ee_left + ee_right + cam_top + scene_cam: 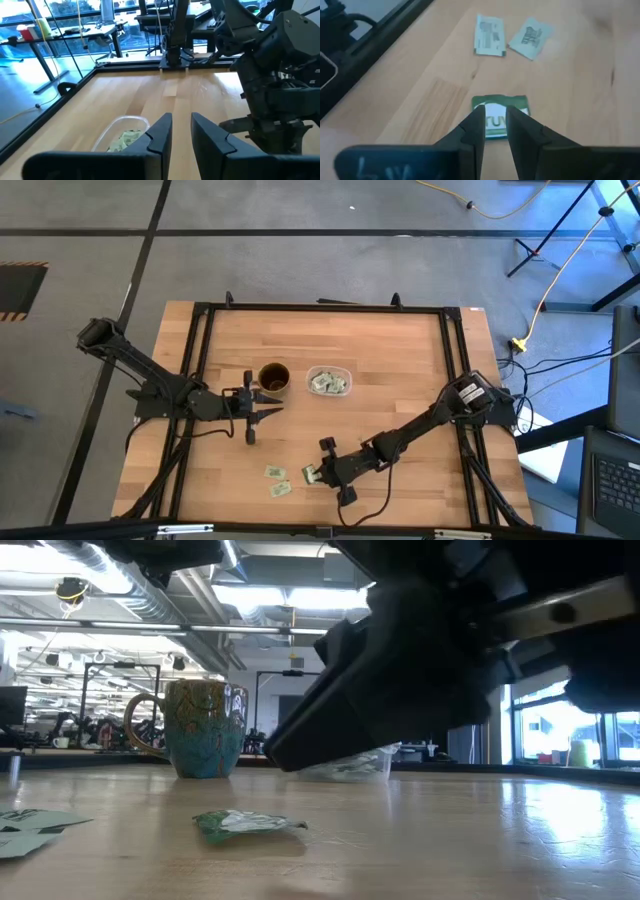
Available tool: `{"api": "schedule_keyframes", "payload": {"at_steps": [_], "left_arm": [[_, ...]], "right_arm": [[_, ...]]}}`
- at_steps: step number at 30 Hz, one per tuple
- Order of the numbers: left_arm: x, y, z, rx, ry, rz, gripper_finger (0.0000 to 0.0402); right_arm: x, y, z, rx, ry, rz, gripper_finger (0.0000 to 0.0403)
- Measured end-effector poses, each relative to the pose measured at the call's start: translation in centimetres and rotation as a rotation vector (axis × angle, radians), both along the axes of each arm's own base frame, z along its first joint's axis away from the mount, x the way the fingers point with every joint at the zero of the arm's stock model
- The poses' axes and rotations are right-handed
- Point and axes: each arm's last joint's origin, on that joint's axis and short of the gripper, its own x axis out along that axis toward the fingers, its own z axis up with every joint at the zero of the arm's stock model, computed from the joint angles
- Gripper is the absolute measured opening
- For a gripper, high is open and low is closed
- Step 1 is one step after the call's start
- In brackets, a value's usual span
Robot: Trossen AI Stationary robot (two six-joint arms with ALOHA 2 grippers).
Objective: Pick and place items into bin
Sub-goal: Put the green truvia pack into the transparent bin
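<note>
My right gripper (pixel 495 116) hovers low over a green and white packet (pixel 498 119) that lies crumpled on the table (pixel 250 824). Its fingers are open by a narrow gap and are clear of the packet. Two more packets (pixel 489 34) (pixel 531 37) lie flat just beyond it, toward the table's left (pixel 273 472) (pixel 280 489). The clear bin (pixel 328 382) stands at mid-table with several packets inside. My left gripper (pixel 268 412) waits beside the brown mug (pixel 273 378), fingers open by a narrow gap (pixel 181 120).
The mug (pixel 200 728) stands just left of the bin (pixel 352 766). A black frame rail (pixel 205 370) runs along the table's edges. Bare wood (pixel 400 370) lies between the bin and the right arm.
</note>
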Motion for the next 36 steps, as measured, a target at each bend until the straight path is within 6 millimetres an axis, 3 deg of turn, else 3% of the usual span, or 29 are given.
{"api": "schedule_keyframes", "payload": {"at_steps": [22, 31, 36], "left_arm": [[0.0, 0.0, -0.2, 0.008, 0.016, 0.001, 0.0061], [0.0, 0.0, -0.2, 0.008, 0.015, 0.002, 0.0061], [0.0, 0.0, -0.2, 0.001, 0.014, 0.004, 0.0061]], "right_arm": [[0.0, -0.2, -3.9, -0.012, 0.116, -0.032, 0.0080], [0.0, -0.3, -4.1, -0.023, 0.129, -0.033, 0.0011], [0.0, -0.3, -4.1, 0.015, 0.135, -0.087, 0.0005]]}}
